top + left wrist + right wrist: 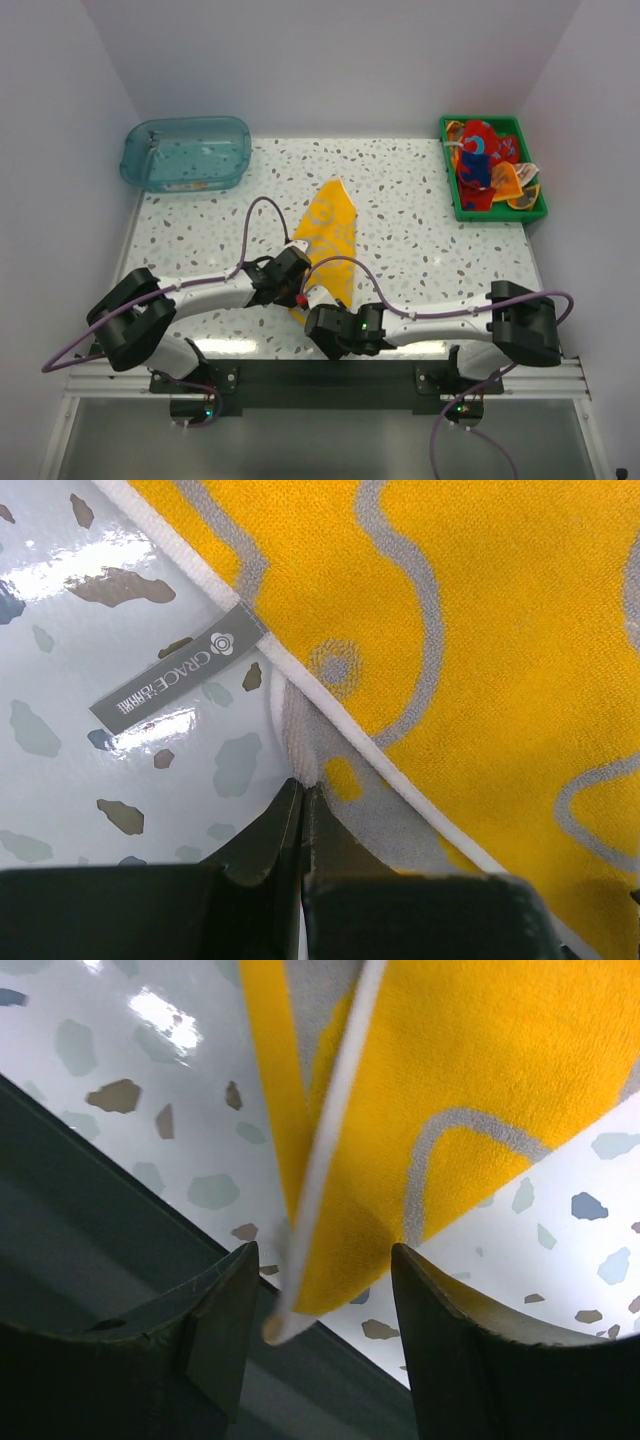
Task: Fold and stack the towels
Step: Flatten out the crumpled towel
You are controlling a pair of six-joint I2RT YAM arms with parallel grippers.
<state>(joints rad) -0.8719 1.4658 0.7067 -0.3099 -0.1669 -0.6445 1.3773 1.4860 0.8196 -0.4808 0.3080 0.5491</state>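
An orange-yellow towel (331,232) with grey line print lies stretched diagonally on the speckled table. My left gripper (297,284) is shut on its left edge; in the left wrist view the jaws (302,786) pinch a curled-up bit of the white-trimmed hem (300,735) beside a grey label (176,680). My right gripper (320,318) stands open around the towel's near corner (320,1280), which hangs between its fingers (225,1310) close to the table's front edge. More towels (484,160), red, blue and orange, lie heaped in the green tray (497,213).
A clear blue tub (186,152) stands at the back left. The green tray sits at the back right corner. The table's front edge and the dark rail (90,1220) below it run right beside my right gripper.
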